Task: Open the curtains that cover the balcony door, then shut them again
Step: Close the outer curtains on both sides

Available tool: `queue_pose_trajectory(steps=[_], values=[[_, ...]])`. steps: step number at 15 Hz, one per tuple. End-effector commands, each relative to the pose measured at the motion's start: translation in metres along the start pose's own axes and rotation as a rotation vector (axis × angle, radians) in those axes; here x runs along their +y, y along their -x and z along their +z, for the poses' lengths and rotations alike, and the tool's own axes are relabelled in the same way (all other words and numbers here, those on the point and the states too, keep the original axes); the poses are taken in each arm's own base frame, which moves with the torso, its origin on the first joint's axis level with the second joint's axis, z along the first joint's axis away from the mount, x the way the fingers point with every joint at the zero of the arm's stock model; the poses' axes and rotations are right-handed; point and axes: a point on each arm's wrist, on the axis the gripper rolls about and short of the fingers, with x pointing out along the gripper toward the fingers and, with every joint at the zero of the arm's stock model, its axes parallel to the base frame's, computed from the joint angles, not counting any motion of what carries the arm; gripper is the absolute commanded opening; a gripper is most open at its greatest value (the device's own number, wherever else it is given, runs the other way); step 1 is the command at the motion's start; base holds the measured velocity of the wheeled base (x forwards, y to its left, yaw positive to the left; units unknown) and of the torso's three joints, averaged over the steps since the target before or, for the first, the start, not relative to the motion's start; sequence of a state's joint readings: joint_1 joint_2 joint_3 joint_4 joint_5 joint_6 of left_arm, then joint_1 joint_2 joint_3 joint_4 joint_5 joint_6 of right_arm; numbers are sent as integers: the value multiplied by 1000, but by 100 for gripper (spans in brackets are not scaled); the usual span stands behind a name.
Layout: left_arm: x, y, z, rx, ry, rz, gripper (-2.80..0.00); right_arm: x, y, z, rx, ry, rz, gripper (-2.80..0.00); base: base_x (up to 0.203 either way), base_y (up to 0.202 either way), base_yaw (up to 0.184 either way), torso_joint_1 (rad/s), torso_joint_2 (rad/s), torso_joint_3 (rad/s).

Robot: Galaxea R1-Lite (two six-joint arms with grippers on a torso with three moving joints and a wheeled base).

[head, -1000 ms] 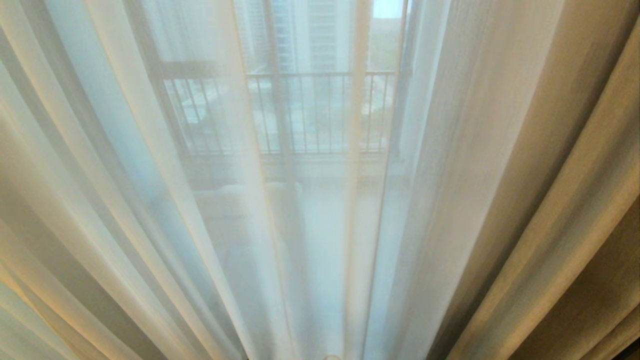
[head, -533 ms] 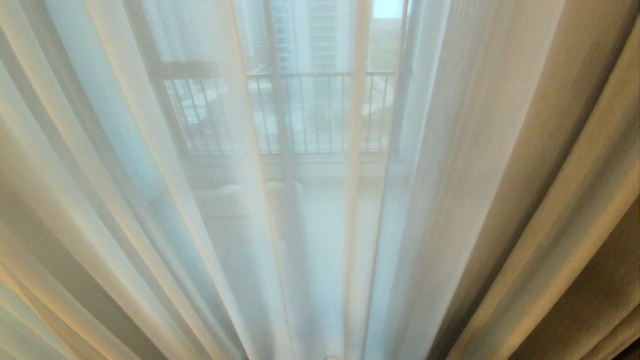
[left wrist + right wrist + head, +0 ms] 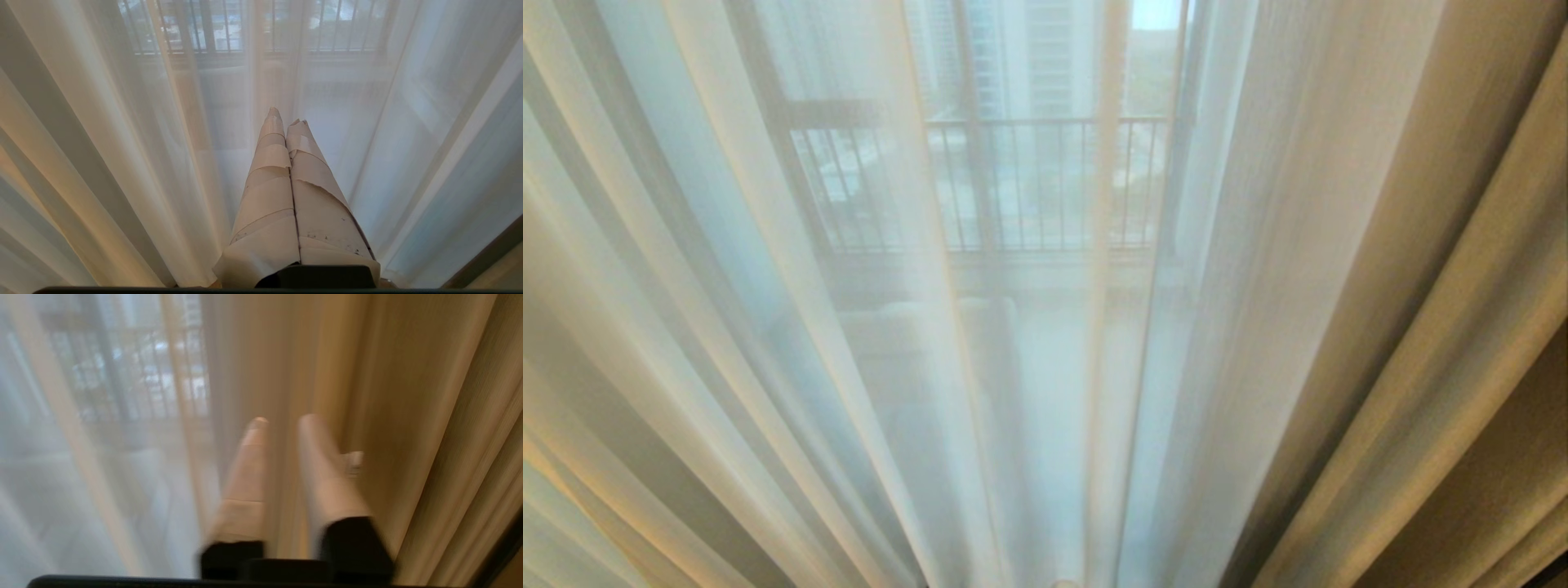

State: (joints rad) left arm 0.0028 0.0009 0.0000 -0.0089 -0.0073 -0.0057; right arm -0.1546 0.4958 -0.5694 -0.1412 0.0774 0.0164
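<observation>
Sheer cream curtains (image 3: 1282, 269) hang closed across the balcony door (image 3: 980, 188), their long pleats running vertically; a black railing (image 3: 1045, 122) shows through. Two grippers face the fabric: the left gripper (image 3: 286, 121) has its taped jaws together, empty; the right gripper (image 3: 282, 420) has its jaws slightly apart, holding nothing.

It was a home, a room in a high-rise flat opening onto a balcony. Floor-length cream, partly sheer fabric curtains (image 3: 1282, 327) hung in long vertical pleats across the whole view, drawn shut over the opening. Through the weave showed the dark upright frame of a tall glass balcony door (image 3: 980, 188), a black metal balcony railing with thin vertical bars (image 3: 1045, 122), and pale tower blocks (image 3: 1045, 57) beyond it, seen from well above ground.
</observation>
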Motion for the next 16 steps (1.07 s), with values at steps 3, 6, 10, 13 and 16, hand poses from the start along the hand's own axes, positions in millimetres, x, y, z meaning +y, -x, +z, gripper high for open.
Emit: queue_pose_trajectory(steps=[3, 6, 10, 13, 16], values=[[0, 0, 0, -1, 0, 0, -280, -7, -71, 50, -7, -4, -32, 0, 0, 0, 0, 0, 0, 0], [0, 0, 0, 0, 0, 0, -280, -9, -94, 68, -28, -3, -31, 0, 0, 0, 0, 0, 0, 0], [0, 0, 0, -1, 0, 0, -280, -11, -111, 76, -30, -23, -35, 0, 0, 0, 0, 0, 0, 0], [0, 0, 0, -1, 0, 0, -280, -12, -122, 79, -28, -22, -40, 0, 0, 0, 0, 0, 0, 0], [0, 0, 0, -1, 0, 0, -280, -19, -146, 78, -30, -16, -64, 0, 0, 0, 0, 0, 0, 0]])
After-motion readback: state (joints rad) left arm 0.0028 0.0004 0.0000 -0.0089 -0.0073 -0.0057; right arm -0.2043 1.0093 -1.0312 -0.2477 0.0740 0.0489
